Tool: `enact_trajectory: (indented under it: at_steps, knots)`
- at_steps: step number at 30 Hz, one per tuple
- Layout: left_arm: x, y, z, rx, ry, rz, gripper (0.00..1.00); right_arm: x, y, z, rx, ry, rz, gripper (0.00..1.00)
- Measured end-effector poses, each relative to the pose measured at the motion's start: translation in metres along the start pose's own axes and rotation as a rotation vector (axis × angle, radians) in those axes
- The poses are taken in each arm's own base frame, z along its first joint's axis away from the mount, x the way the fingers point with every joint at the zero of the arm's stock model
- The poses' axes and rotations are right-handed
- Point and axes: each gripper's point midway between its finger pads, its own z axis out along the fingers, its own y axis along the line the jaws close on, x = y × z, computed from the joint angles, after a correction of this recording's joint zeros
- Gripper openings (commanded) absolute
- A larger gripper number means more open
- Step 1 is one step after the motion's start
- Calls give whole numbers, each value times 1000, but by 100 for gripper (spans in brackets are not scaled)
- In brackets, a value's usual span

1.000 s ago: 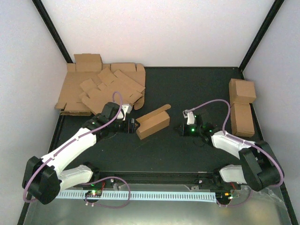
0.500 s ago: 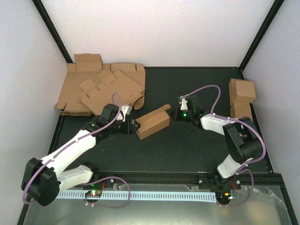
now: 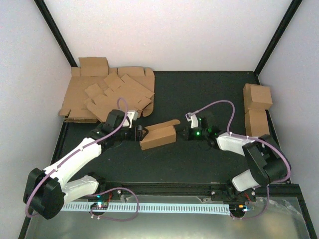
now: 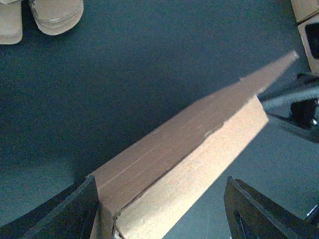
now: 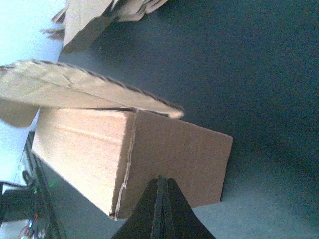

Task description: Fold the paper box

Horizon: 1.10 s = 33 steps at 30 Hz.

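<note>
From above, the clenched right gripper (image 3: 183, 132) has swung in to the box (image 3: 158, 136), which lies mid-table (image 3: 209, 94) between both grippers, lid (image 3: 167, 124) now lower.

Left wrist: the left gripper (image 4: 162, 211) is spread, straddling the box (image 4: 189, 159) end without gripping.

Right wrist: the closed right gripper (image 5: 160, 182) meets the box (image 5: 89, 149) wall, and closing the lid looks next.

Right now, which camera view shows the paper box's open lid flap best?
The right wrist view: the lid flap stands large and clear above the paper box. The top external view shows it small and raised; the left wrist view shows nearly its whole length.
</note>
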Motion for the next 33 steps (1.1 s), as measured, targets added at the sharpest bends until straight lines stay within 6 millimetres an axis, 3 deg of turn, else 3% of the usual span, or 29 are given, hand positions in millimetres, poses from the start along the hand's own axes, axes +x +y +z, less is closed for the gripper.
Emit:
enact_trajectory:
  at_steps: [7,11,16,22,27,33]
  knots:
    - [-3,6,-1,-18,-12,-2,72,32,25,-6,-55,38,-31,2]
    - [-4,7,-1,-19,-13,-3,73,38,34,-13,-71,31,-53,2]
    - [-3,8,-2,-26,-11,-4,76,27,43,-30,-43,-33,-109,10]
    - [-1,12,-13,-59,-22,12,68,18,40,-47,55,-72,-198,22]
    - [7,20,-17,-103,3,26,60,6,40,-58,129,-85,-279,56]
    - [15,27,-17,-133,37,39,53,-19,48,-66,195,-107,-396,57]
